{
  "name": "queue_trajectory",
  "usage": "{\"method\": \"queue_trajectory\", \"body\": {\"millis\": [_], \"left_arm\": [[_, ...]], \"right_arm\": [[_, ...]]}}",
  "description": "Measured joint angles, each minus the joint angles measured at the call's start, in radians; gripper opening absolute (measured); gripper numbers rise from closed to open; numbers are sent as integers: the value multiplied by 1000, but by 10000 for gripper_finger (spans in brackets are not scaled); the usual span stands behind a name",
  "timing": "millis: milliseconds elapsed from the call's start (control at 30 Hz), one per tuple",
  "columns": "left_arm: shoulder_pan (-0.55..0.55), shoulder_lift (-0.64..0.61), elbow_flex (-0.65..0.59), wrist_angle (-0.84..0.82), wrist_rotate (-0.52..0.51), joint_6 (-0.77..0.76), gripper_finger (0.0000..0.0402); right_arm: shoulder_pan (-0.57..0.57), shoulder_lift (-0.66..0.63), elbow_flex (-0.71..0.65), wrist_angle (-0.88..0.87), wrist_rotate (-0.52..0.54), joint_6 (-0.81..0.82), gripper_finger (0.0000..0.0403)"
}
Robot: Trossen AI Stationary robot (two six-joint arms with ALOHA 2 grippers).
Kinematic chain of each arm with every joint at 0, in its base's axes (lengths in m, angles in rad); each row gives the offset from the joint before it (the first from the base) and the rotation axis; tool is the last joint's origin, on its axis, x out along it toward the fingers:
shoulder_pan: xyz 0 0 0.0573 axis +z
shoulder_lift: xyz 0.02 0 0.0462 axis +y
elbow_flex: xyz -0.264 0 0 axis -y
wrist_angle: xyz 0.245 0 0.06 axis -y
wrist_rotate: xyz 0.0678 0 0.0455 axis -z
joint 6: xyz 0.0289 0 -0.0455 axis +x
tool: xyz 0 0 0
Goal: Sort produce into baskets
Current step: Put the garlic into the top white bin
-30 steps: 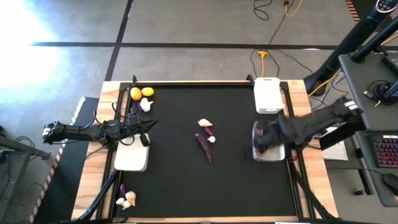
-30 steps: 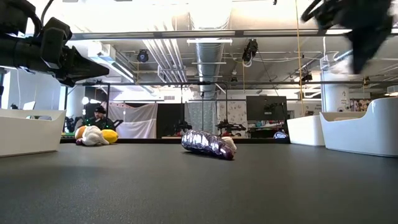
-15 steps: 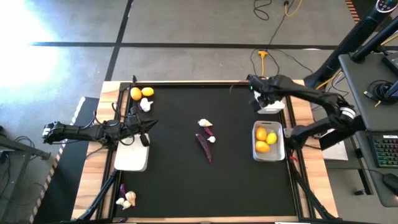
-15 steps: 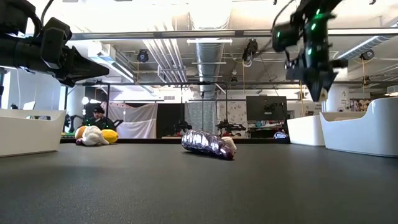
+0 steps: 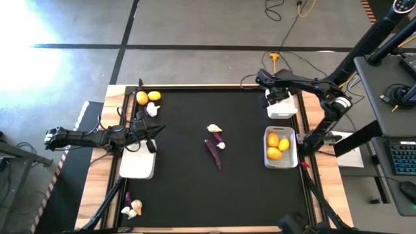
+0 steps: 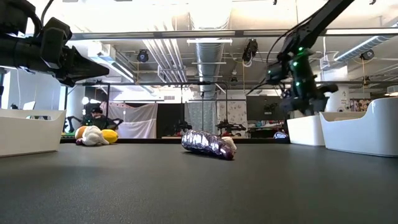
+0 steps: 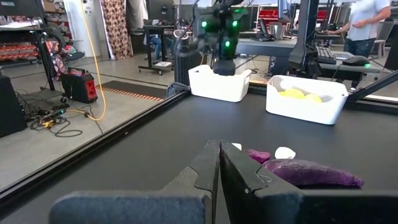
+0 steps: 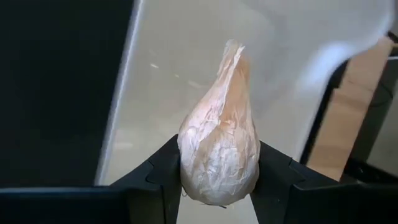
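My right gripper (image 5: 278, 99) is over the far right white basket (image 5: 286, 113) and is shut on a whitish garlic bulb (image 8: 217, 143). It also shows in the low view (image 6: 301, 99). My left gripper (image 5: 156, 130) is shut and empty above the table's left side, just beyond the left basket (image 5: 138, 164). The third basket (image 5: 281, 160) holds three lemons (image 5: 278, 145). At the table's middle lie a long purple piece (image 5: 213, 155), a small purple piece (image 5: 218, 137) and two garlic bulbs (image 5: 214, 129). My right gripper pinches the garlic bulb's fat lower part (image 8: 189, 167) between its two fingers (image 8: 163, 169), one on each side. The bulb's pointed tip (image 8: 234, 50) points ahead of the fingers toward the basket floor. The bulb is down inside the basket.
Two lemons (image 5: 147, 97) and a garlic bulb (image 5: 151, 109) lie at the far left corner. Garlic (image 5: 132, 209) and a purple piece (image 5: 128, 196) lie at the near left. Black rails edge the mat. People show in the room beyond the table.
My right gripper has swung from over the lemon basket toward the table's far edge and now stands over the far right basket; its arm has since moved left and toward the far edge.
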Motion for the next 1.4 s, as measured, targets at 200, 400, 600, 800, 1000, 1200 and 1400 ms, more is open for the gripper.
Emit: {"method": "queue_trajectory", "body": {"millis": [200,400,600,800,1000,1200,1400], "left_arm": [[0,2,0,-1,0,0,0],[0,3,0,-1,0,0,0],[0,3,0,-1,0,0,0],[0,3,0,-1,0,0,0],[0,3,0,-1,0,0,0],[0,3,0,-1,0,0,0],[0,3,0,-1,0,0,0]], "right_arm": [[-35,110,48,-7,27,19,139],[-57,146,84,-7,73,0,143],[-55,128,103,-10,72,-26,184],[-50,105,104,-22,62,-46,231],[11,68,100,-106,63,-55,245],[175,-38,98,-117,63,-95,229],[386,-142,93,-103,17,-95,221]]}}
